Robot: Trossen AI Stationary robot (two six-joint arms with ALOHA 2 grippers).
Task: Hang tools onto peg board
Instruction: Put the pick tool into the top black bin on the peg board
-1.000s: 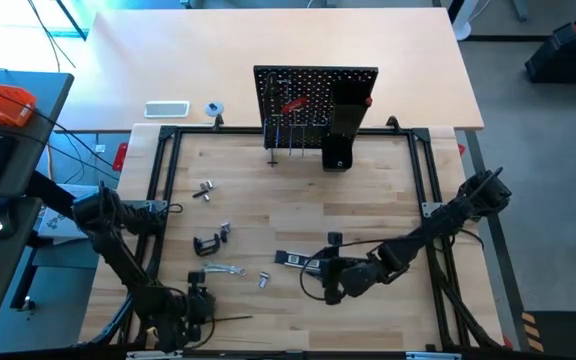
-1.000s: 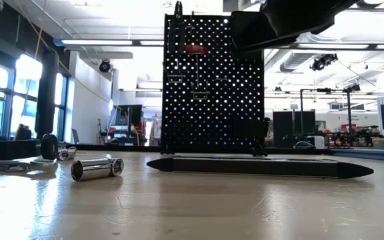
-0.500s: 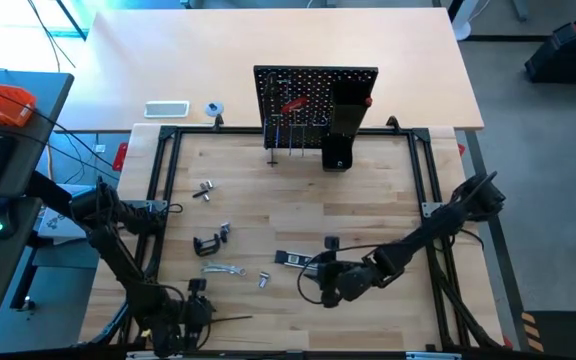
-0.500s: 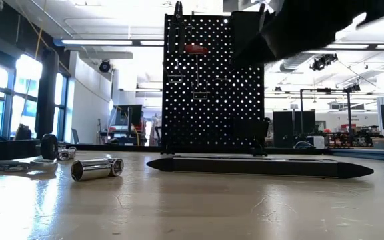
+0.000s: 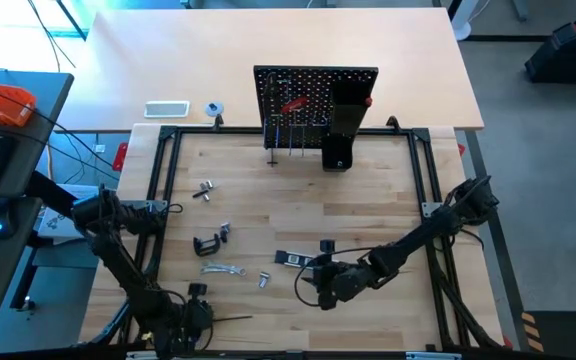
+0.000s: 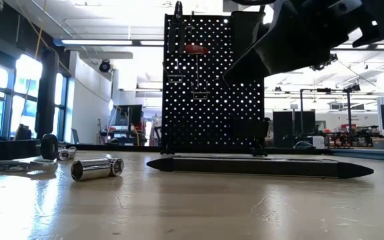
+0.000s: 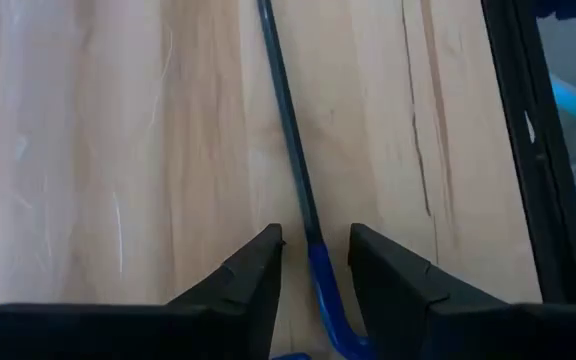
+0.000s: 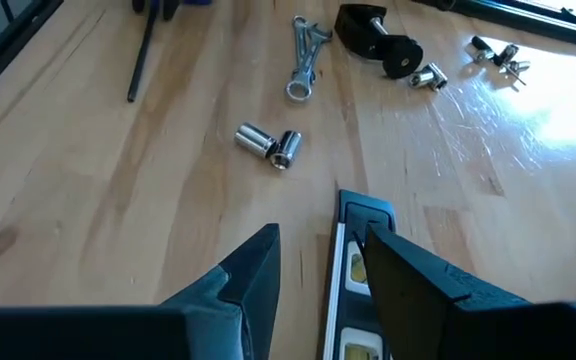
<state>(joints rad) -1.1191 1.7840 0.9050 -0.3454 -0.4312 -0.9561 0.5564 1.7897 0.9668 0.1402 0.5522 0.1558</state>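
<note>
My left gripper (image 7: 315,262) sits low at the table's near edge, fingers parted astride the blue T-handle hex key (image 7: 308,240), not closed on it. My right gripper (image 8: 320,262) hovers mid-table, fingers parted above the black-and-silver bar (image 8: 353,290), which lies flat. The peg board (image 5: 303,98) stands upright, well apart at the far edge.

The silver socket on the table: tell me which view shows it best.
The low view: the silver socket lies close, side-on, open end visible. The right wrist view shows it smaller; the high view only a speck; the left wrist view misses it.
</note>
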